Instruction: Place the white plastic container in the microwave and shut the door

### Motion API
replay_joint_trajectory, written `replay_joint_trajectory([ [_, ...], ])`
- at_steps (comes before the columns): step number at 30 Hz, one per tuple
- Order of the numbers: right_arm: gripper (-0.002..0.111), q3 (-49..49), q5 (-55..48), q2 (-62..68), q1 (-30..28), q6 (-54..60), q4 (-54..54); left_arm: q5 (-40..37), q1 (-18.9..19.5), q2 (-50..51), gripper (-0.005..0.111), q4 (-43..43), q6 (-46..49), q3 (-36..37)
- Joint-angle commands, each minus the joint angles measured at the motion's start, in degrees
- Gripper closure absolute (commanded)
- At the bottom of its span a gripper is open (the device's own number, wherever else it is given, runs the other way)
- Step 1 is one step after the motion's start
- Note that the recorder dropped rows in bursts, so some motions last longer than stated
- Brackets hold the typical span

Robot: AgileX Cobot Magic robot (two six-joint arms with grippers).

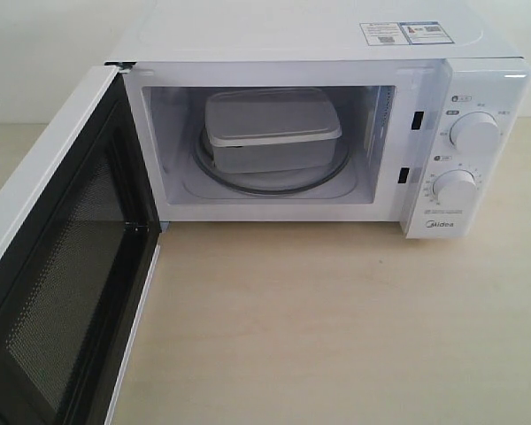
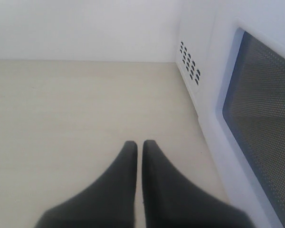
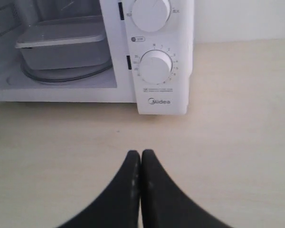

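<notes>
The white plastic container sits with its lid on, on the glass turntable inside the microwave. The door is swung wide open to the left, showing its black mesh inner face. Neither gripper shows in the exterior view. In the left wrist view my left gripper is shut and empty over the tabletop, beside the door's outer face and its dark window. My right gripper is shut and empty, in front of the microwave's knob panel, with the container visible inside.
Two round knobs sit on the right panel. Vent slots mark the microwave's left side wall. A light wooden tabletop spreads in front of the microwave, and a white wall stands behind.
</notes>
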State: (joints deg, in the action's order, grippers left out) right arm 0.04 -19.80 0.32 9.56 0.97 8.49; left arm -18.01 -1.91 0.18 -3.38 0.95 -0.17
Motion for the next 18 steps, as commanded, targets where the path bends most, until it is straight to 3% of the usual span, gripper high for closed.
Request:
replay_joint_trajectory([
  [1,0.108,-0.04,0.05,-0.32,-3.67,-0.45,0.07,-0.03,0.11,-0.18,0.102,0.01,-0.44,0.17],
  [18,0.108,-0.04,-0.06,-0.32,-5.03,-0.45,0.18,-0.03,0.11,-0.18,0.102,0.01,-0.44,0.17],
])
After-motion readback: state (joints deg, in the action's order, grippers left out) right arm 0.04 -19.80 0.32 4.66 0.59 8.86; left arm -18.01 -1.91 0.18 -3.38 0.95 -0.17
